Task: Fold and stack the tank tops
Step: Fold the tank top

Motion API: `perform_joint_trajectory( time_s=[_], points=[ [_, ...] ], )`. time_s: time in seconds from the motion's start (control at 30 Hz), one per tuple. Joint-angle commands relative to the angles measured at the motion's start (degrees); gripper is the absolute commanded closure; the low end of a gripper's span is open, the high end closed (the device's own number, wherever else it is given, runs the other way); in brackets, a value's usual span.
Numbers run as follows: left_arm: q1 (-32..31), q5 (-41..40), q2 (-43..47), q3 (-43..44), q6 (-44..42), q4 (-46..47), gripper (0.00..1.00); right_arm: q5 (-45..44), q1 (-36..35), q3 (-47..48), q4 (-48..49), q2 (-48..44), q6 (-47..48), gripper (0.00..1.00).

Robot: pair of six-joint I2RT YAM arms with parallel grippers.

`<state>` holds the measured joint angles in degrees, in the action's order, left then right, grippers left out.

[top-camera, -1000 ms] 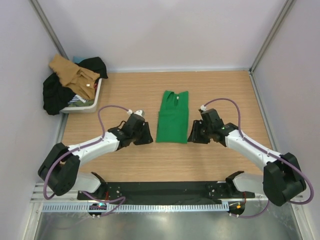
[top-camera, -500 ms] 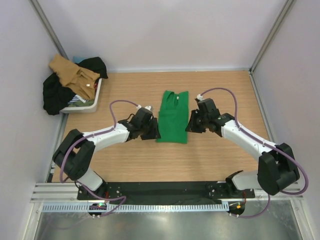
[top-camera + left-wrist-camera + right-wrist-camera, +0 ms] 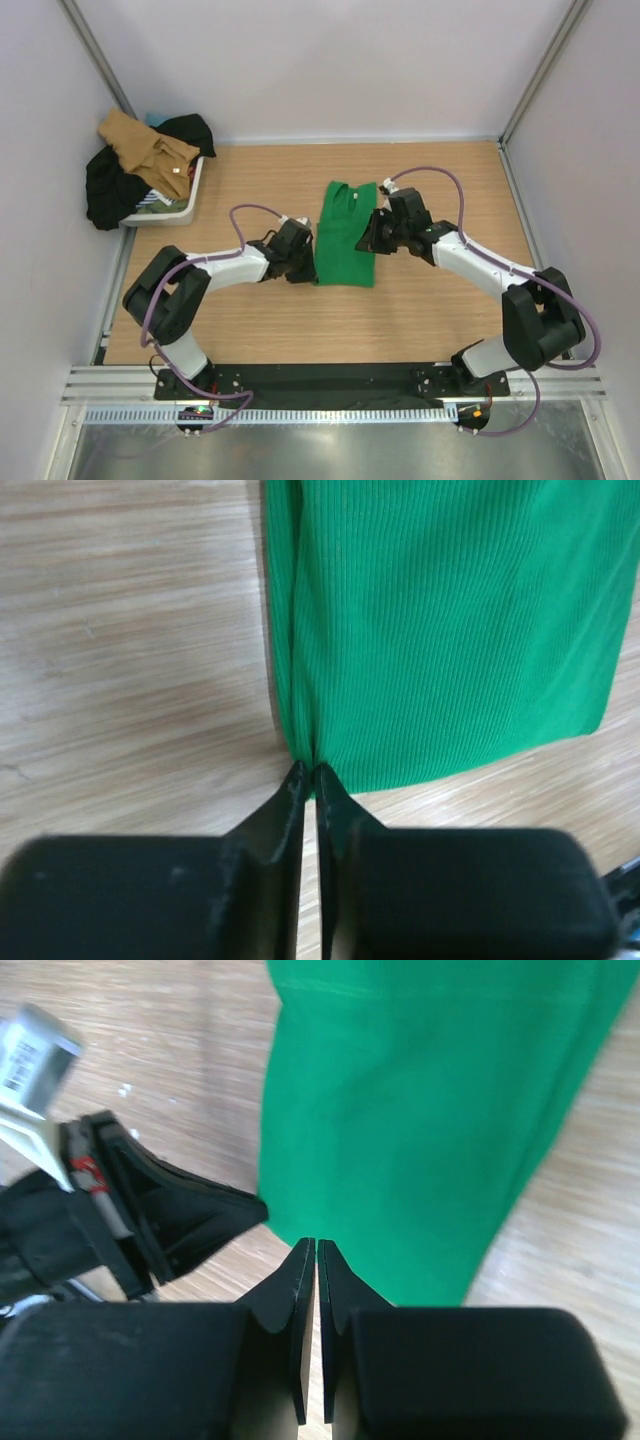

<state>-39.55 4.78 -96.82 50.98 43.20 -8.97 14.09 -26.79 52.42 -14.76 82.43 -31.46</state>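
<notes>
Both arms have closed in on the green tank top (image 3: 345, 245) lying flat mid-table, the left gripper (image 3: 308, 770) pinched on its 7 o'clock corner and the right gripper (image 3: 315, 1245) shut at its 3 o'clock edge, apparently to lift a fold.

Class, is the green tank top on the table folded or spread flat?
Spread flat: the green tank top lies open, both straps and the neckline showing.

Arms (image 3: 225, 268) white w/ blk joints, purple cables (image 3: 245, 212); L tool (image 3: 308, 770), R tool (image 3: 316, 1245) blk, wedge-tipped.
</notes>
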Motion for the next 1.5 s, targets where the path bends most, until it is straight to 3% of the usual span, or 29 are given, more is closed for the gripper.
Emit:
perform_joint_trajectory(
  time_s=[0.0,0.37,0.67,0.8,1.1,1.47],
  points=[
    [-1.0,0.9,0.6,-1.6,0.1,2.4,1.0,5.0,-0.1,0.8,11.1,1.4,-1.3,0.9],
    [-3.4,-3.0,10.4,-9.9,2.8,2.6,1.0,10.0,-3.8,-0.4,27.1,9.0,-4.7,0.92],
    [-3.5,-3.8,11.6,-11.1,2.8,2.0,1.0,12.3,-7.8,-6.8,42.0,13.7,-7.6,0.92],
    [-3.5,-3.8,12.3,-11.2,2.7,1.5,1.0,12.5,-8.1,-13.3,52.5,15.7,-10.6,0.92],
    [-3.5,-4.3,13.1,-11.5,2.2,0.3,1.0,16.4,-4.8,-13.2,67.2,28.7,-16.0,0.94],
    [-3.5,-5.9,13.0,-13.1,1.4,0.4,1.0,16.9,0.8,-5.8,56.4,29.4,-10.9,0.94]
  ],
)
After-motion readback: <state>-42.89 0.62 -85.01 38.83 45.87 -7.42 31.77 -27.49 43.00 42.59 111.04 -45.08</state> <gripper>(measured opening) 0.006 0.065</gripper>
